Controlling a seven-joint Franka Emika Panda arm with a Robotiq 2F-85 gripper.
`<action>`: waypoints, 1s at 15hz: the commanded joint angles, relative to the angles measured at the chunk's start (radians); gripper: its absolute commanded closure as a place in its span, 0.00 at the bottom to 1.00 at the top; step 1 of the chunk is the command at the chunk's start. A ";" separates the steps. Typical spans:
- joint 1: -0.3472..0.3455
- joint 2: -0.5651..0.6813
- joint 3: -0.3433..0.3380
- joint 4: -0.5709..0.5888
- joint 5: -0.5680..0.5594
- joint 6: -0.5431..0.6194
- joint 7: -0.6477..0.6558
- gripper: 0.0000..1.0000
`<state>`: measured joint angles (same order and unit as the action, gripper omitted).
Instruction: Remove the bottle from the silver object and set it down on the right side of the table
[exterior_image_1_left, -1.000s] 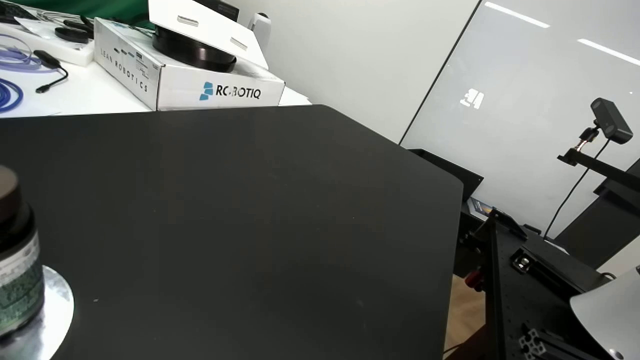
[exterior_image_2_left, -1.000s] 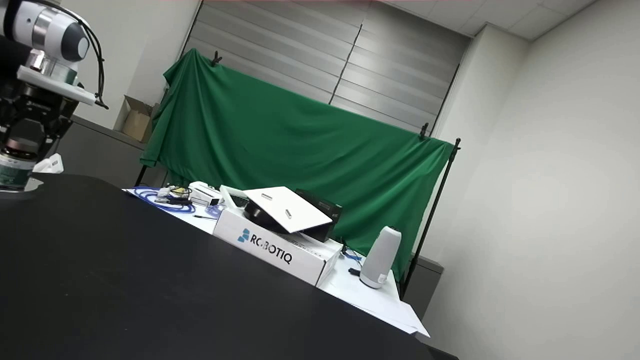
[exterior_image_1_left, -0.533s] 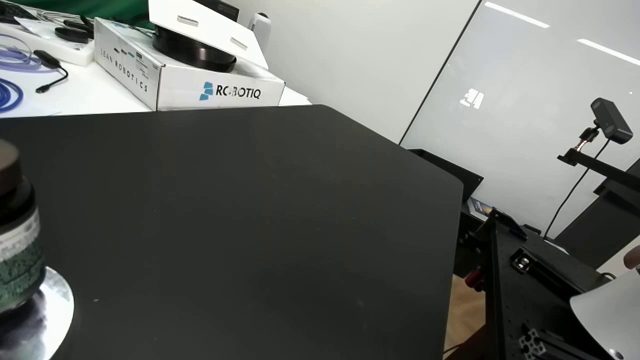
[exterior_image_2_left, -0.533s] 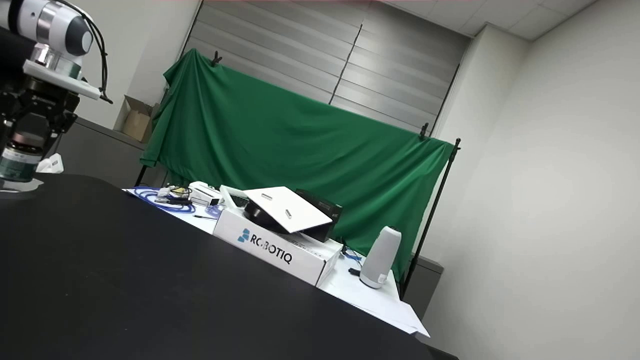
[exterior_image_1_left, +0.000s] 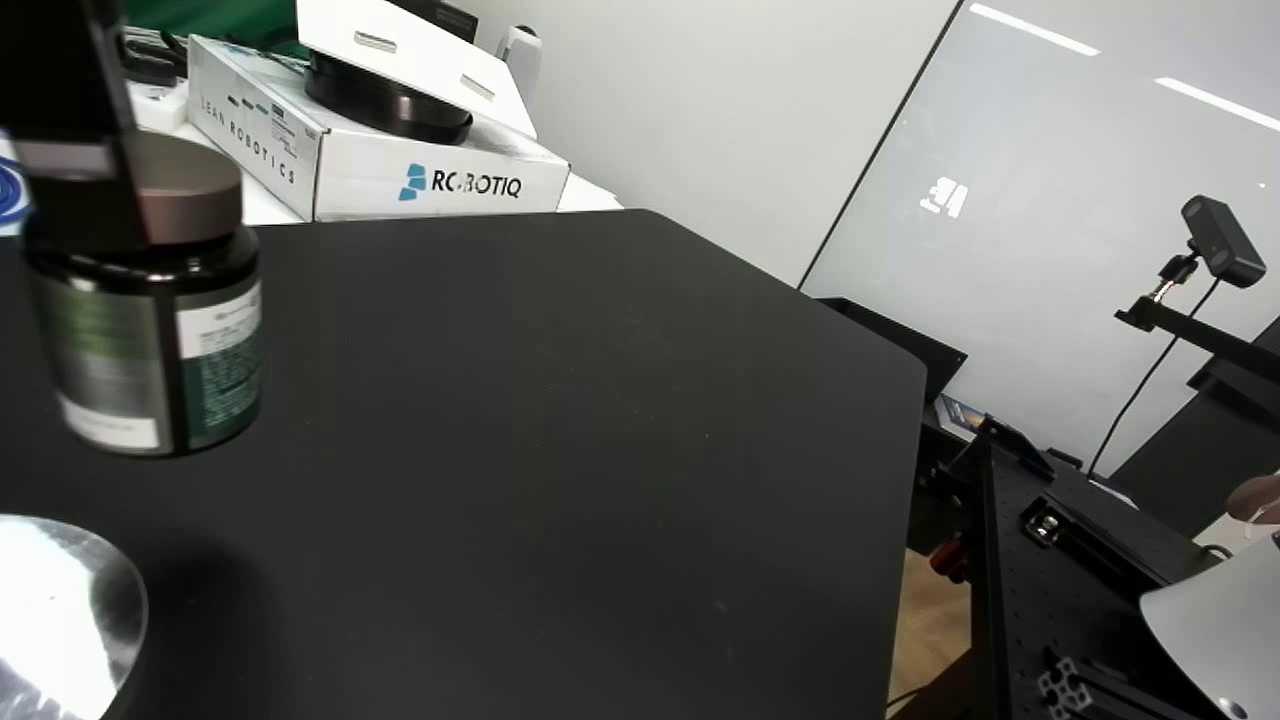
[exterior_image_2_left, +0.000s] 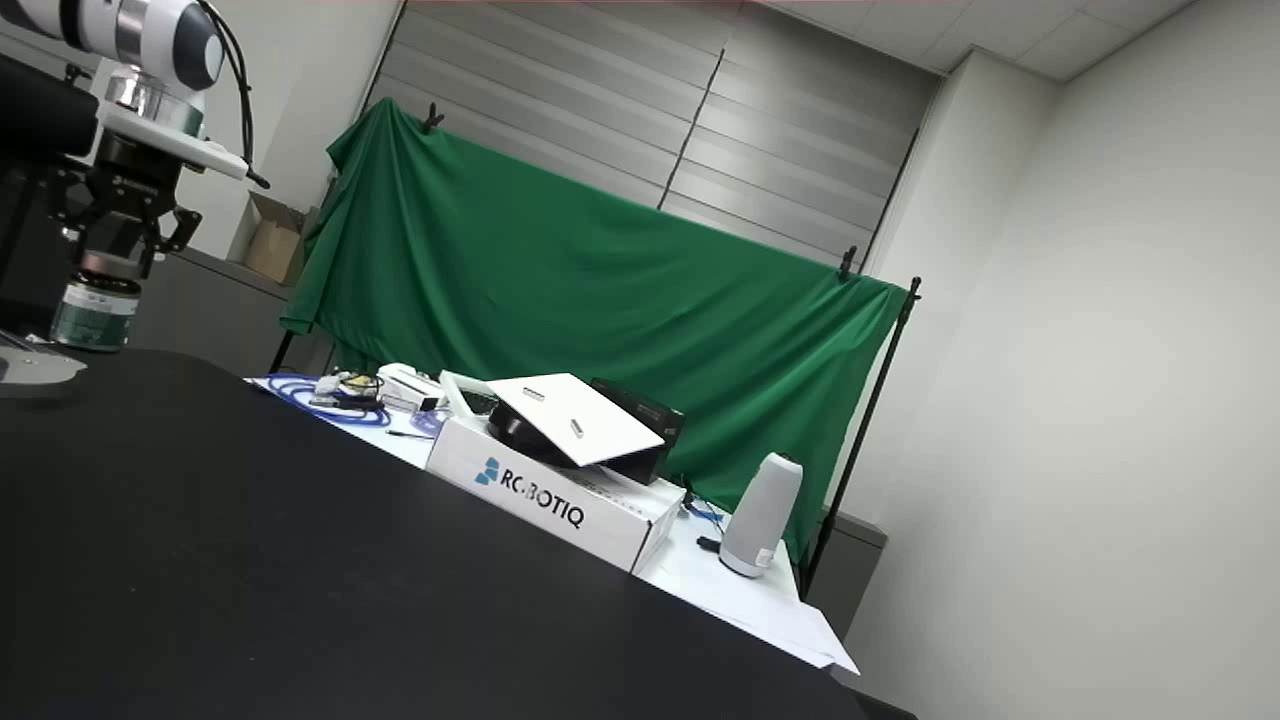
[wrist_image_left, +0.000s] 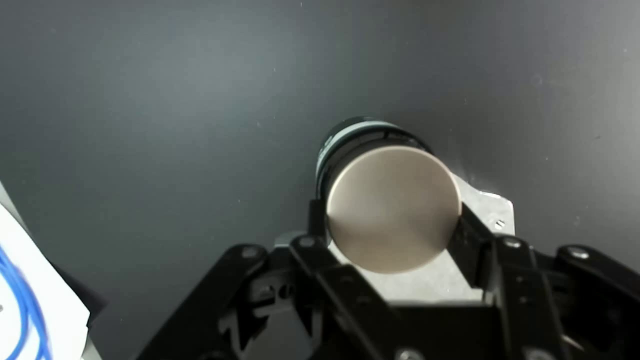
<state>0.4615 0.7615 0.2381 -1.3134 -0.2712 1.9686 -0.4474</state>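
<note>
- Far left, low in an exterior view: the silver object (exterior_image_1_left: 60, 610) lies flat on the black table (exterior_image_1_left: 600, 420), partly cut off by the frame, its top bright with glare. A dark shadow (exterior_image_1_left: 205, 600) falls on the table just beside its right edge.
- Left, higher up: the bottle (exterior_image_1_left: 160, 340), cap uppermost, hangs in the air, apart from both the silver object and the table. Its label shows green and white.
- At the same spot: the gripper (wrist_image_left: 394, 222) points downward and is closed around the bottle's brown cap (wrist_image_left: 394, 200); in the wrist view a finger touches the cap on either side.
- Next to the right, beyond the table's far edge: a white box (exterior_image_1_left: 440, 185) printed "ROBOTIQ" stands on a white surface (exterior_image_1_left: 275, 208). It carries a round black piece (exterior_image_1_left: 385, 105), with a tilted white panel (exterior_image_1_left: 420, 55) on top.
- Right: a glossy pale wall panel (exterior_image_1_left: 1040, 150) reflects strips of light.
- Far right: a black camera-like device (exterior_image_1_left: 1225, 243) sits on a bracket (exterior_image_1_left: 1210, 338); below it, a smooth whitish piece (exterior_image_1_left: 1215, 620) runs out of the frame.
</note>
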 joint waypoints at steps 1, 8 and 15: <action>-0.058 -0.174 -0.006 -0.247 -0.014 0.048 -0.006 0.65; -0.170 -0.383 0.000 -0.604 -0.045 0.204 -0.004 0.65; -0.285 -0.554 0.001 -1.017 -0.003 0.571 -0.017 0.65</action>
<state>0.2175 0.3235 0.2359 -2.1353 -0.2923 2.4056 -0.4553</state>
